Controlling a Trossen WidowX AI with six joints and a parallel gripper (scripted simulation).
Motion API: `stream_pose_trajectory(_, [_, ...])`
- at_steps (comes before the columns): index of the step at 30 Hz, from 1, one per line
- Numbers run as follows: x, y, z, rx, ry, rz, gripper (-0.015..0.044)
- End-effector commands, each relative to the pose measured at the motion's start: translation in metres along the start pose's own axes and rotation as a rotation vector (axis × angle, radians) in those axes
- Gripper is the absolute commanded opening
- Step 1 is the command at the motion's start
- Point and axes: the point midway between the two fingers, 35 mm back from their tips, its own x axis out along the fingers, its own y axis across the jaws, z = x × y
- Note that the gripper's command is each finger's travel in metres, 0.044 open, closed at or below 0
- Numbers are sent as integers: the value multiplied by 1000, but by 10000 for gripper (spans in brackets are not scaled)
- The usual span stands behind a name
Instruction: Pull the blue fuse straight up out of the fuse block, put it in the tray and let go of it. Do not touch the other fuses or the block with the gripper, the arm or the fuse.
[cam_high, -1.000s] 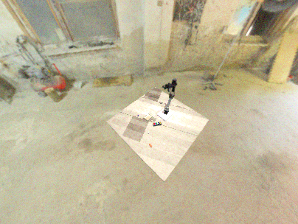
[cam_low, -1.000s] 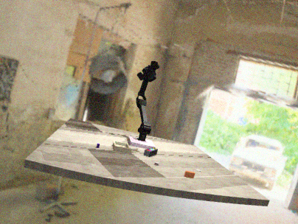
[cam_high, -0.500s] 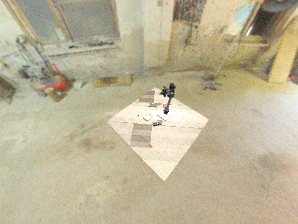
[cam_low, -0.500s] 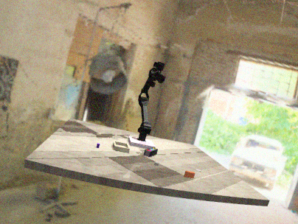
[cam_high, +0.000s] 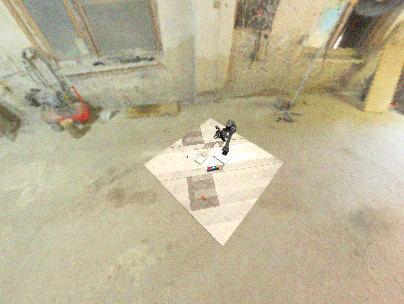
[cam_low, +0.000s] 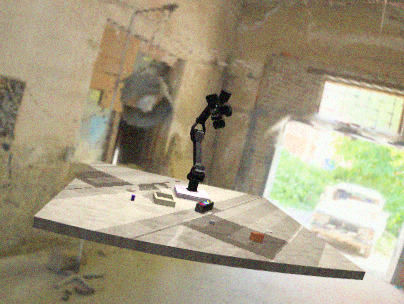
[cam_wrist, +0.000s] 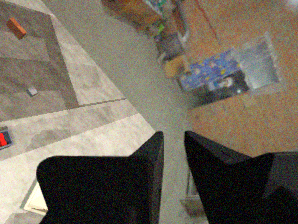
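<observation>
Fuse block (cam_low: 204, 205) lies flat, fuse direction indiscernible.

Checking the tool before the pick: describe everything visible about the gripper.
The gripper is black, matte, plastic-looking, with two blocky fingers parted by a narrow gap. Nothing is between them. It hangs high on the raised arm, well above the table, pointing past the table edge, touching nothing, far from the fuse block and tray.
</observation>
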Motion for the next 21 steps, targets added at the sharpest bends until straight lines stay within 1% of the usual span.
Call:
stream_pose_trajectory(1, [51,51,15,415,77,160,74])
stream_pose_trajectory(11, [92,106,18,846,242,274,74])
stream_pose_trajectory(21, [124,164,10,1272,484,317,74])
